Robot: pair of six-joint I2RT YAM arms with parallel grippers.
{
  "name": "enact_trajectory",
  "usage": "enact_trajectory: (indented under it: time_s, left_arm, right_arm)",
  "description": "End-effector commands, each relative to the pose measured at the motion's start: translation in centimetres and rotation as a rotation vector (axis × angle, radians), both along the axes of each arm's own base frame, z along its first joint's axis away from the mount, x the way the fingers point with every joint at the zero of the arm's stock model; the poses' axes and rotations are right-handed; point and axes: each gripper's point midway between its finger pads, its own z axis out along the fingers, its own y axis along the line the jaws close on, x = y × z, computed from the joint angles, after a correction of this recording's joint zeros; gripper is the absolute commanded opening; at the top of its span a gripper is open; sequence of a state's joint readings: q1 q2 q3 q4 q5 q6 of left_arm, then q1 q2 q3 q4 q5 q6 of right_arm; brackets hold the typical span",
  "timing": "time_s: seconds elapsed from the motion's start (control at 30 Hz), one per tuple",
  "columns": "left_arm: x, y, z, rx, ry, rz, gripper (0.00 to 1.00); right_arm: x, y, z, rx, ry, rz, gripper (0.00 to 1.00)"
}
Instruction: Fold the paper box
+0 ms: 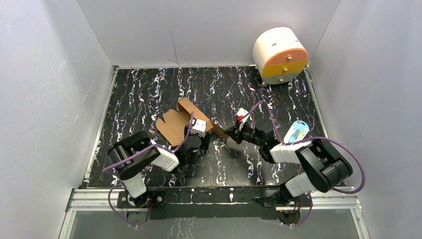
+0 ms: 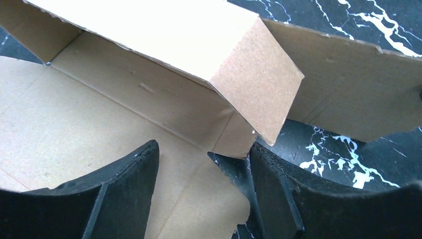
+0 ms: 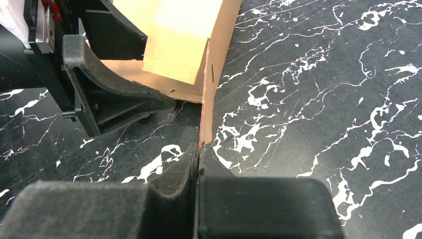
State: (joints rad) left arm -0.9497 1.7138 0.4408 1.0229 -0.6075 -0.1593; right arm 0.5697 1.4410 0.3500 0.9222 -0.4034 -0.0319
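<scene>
The paper box [image 1: 176, 122] is a brown cardboard sheet, partly folded, lying mid-table. In the left wrist view one side wall [image 2: 219, 45] stands raised above the flat panel [image 2: 74, 119], and a flap [image 2: 348, 94] spreads to the right. My left gripper [image 2: 204, 149] is open low over the near corner of the panel, one finger above the cardboard and one over the table. My right gripper [image 3: 199, 149] is shut on the thin edge of an upright flap [image 3: 211, 74] at the box's right side. The left gripper's fingers [image 3: 109, 99] show beside the box there.
A white cylinder with an orange-and-yellow face [image 1: 279, 55] stands at the back right corner. White walls close in the black marbled table [image 1: 149, 84] on three sides. Both arm bases sit at the near edge.
</scene>
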Motion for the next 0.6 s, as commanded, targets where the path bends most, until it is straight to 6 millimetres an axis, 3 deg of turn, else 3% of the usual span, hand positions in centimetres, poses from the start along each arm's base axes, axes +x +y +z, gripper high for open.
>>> enact_trajectory:
  time_s: [0.0,0.2,0.4,0.57]
  left_arm:
    - [1.1,0.4,3.1,-0.079,-0.090,0.083,0.64]
    - [0.9,1.0,3.6,-0.104,-0.098,0.098,0.63]
    - [0.9,1.8,1.5,-0.106,-0.053,0.131,0.61]
    - [1.4,2.3,1.1,-0.173,-0.013,0.140,0.60]
  right_arm:
    - [0.2,0.4,0.3,-0.001,-0.016,0.021,0.00]
    - [0.3,0.4,0.4,-0.004,-0.014,0.016,0.00]
    - [0.4,0.5,0.7,0.001,0.011,0.002,0.00]
    - [0.6,0.5,1.2,-0.009,0.003,-0.022,0.00]
